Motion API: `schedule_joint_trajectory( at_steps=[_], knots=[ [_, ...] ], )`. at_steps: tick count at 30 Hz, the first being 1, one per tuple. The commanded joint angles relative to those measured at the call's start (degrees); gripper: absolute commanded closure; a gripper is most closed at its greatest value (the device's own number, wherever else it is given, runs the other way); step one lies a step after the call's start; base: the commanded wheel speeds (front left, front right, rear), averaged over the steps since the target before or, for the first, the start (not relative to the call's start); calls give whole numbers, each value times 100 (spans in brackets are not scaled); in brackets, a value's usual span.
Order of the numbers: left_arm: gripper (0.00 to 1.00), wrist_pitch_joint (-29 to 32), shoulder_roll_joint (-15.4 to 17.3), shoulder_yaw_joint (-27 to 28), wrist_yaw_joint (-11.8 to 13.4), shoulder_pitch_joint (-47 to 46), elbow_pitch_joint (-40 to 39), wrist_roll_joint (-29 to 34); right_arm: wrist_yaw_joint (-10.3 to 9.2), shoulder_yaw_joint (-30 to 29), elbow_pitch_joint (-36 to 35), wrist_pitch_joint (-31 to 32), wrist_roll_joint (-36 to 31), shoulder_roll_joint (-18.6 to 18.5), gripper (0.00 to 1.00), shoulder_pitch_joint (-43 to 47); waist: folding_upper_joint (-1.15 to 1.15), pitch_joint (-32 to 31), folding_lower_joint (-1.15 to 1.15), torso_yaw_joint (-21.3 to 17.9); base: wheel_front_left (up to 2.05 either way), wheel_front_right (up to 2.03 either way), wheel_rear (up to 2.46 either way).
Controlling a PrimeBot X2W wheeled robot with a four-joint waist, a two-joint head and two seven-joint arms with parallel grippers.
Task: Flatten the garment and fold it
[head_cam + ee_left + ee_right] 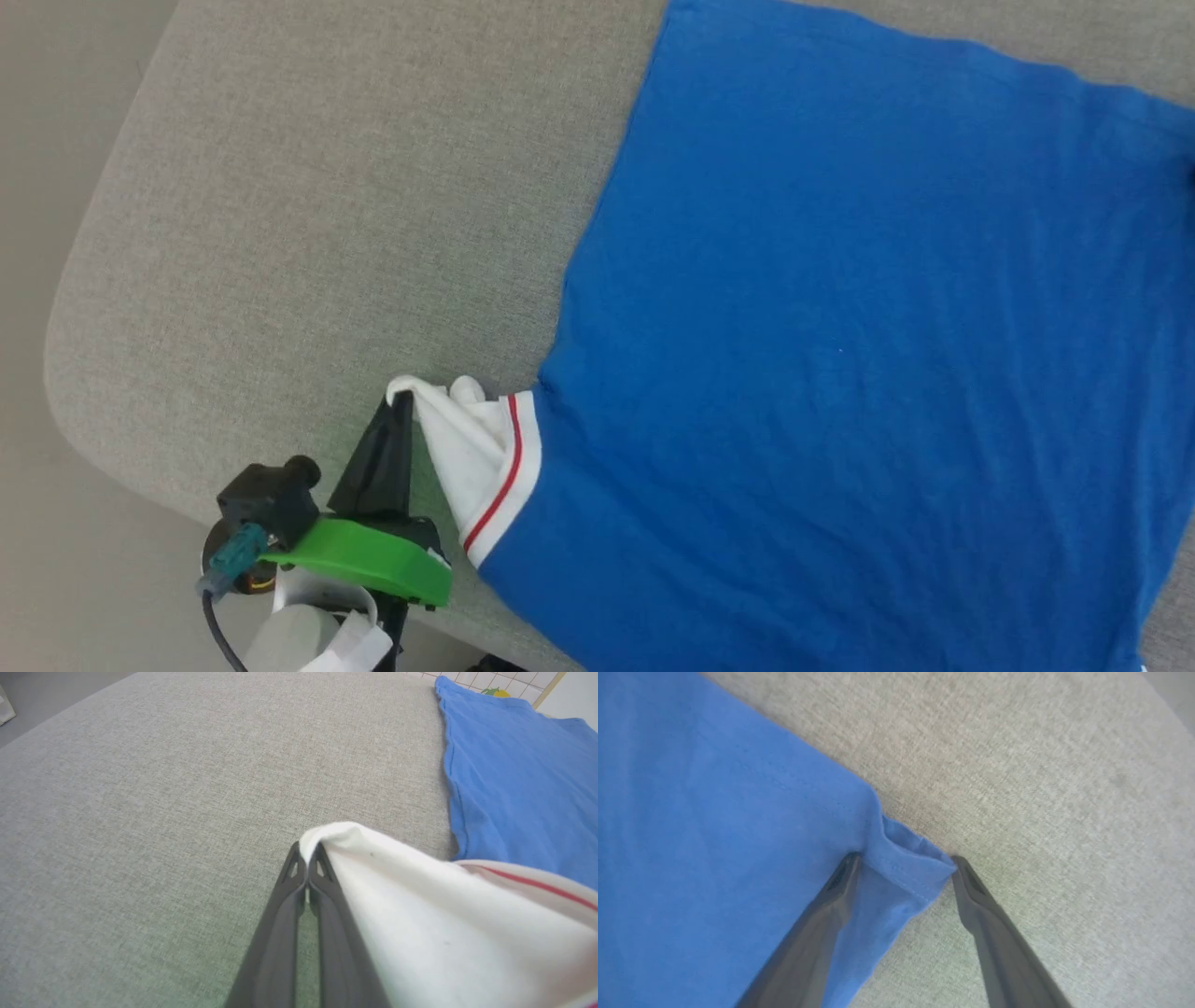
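The royal-blue garment (840,355) lies spread over the grey padded surface, plain blue side up, with no lettering or number showing. Its white sleeve (471,439) with red-striped trim sticks out at the lower left. My left gripper (403,397) is shut on the tip of that sleeve (420,914), fingers pressed together in the left wrist view (306,858). My right gripper (906,861) stands open over a blue hemmed corner of the garment (906,868), one finger on the cloth, the other on bare surface.
The grey fabric-covered table (327,215) has a rounded corner at the left, with pale floor (37,187) beyond its edge. Its upper left part is bare. A tiled floor strip (495,681) shows past the far edge in the left wrist view.
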Motion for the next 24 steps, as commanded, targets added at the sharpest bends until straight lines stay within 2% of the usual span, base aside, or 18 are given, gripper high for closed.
schedule_joint_trajectory(
  at_steps=[1, 2, 9, 15, 19, 24],
  knots=[
    [100, -44, -41, 63, -45, -64, -43, 49, -10, 183, 179, 3, -10, 149, 95, 363, 0, 1, 0, -33, 0, 0, 0],
    [100, -44, -46, 96, -53, -49, -55, 59, -10, 163, 178, -33, 7, 164, 100, 359, 0, -14, 0, -54, 0, 0, 0],
    [100, -44, -48, 285, -99, 107, -64, 161, -10, 200, 128, -415, 18, 191, 100, 259, 0, -300, 0, -225, 0, 0, 0],
    [100, -44, 29, 419, -105, 399, -32, 244, -10, 445, -32, -1035, 342, 139, 100, 288, 0, -932, 0, -501, 0, 0, 0],
    [100, -33, 118, 469, -62, 589, -30, 264, -10, 815, -543, -1457, 774, -133, 100, 441, 0, -1349, 0, -693, 0, 0, 0],
    [100, 58, 286, 623, 65, 966, -198, 239, -10, 1458, -1480, -1761, 1248, -798, 100, 742, 0, -1768, 0, -1082, 0, 0, 0]
  ],
)
